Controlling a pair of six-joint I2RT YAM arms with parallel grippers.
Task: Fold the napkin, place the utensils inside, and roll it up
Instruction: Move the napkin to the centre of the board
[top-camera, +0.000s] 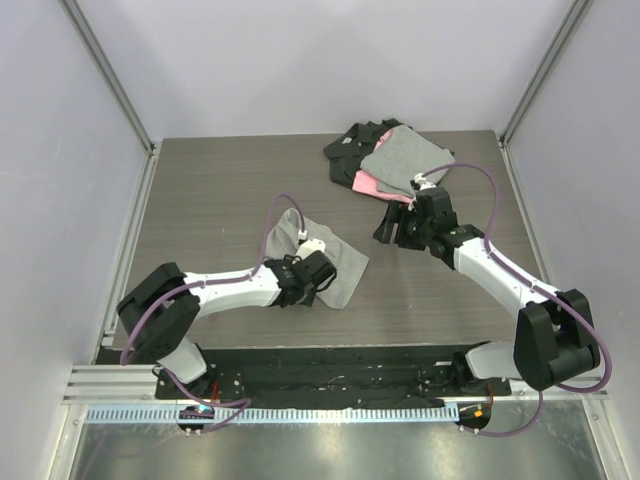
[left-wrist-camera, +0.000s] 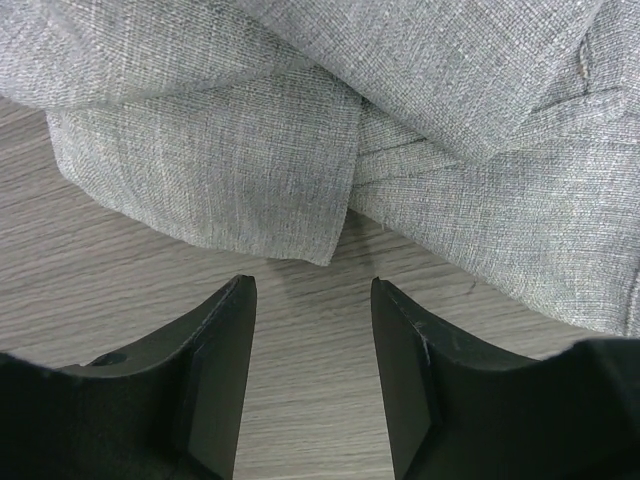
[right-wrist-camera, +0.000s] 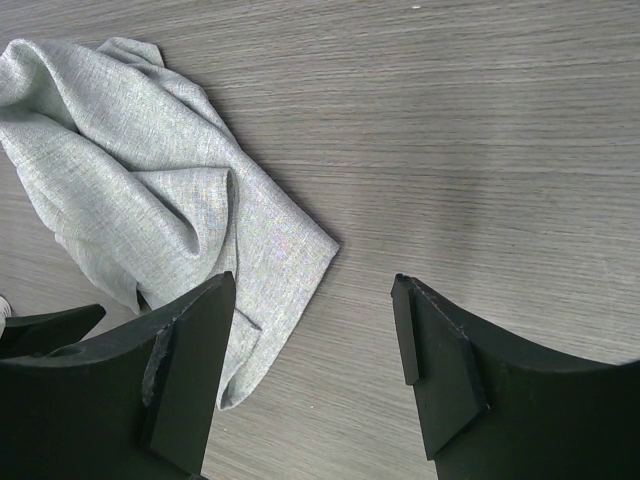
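Note:
The light-grey napkin (top-camera: 340, 262) lies crumpled and partly folded on the wooden table, left of centre. It fills the top of the left wrist view (left-wrist-camera: 300, 130) and shows at the upper left of the right wrist view (right-wrist-camera: 150, 190). My left gripper (top-camera: 312, 272) is open and empty, low over the table at the napkin's near edge, its fingertips (left-wrist-camera: 238, 300) just short of a cloth corner. My right gripper (top-camera: 392, 232) is open and empty, above bare table to the right of the napkin. No utensils are in view.
A stack of folded cloths, grey on pink on black (top-camera: 392, 158), lies at the back right of the table. Grey walls and metal rails border the table on the left, right and back.

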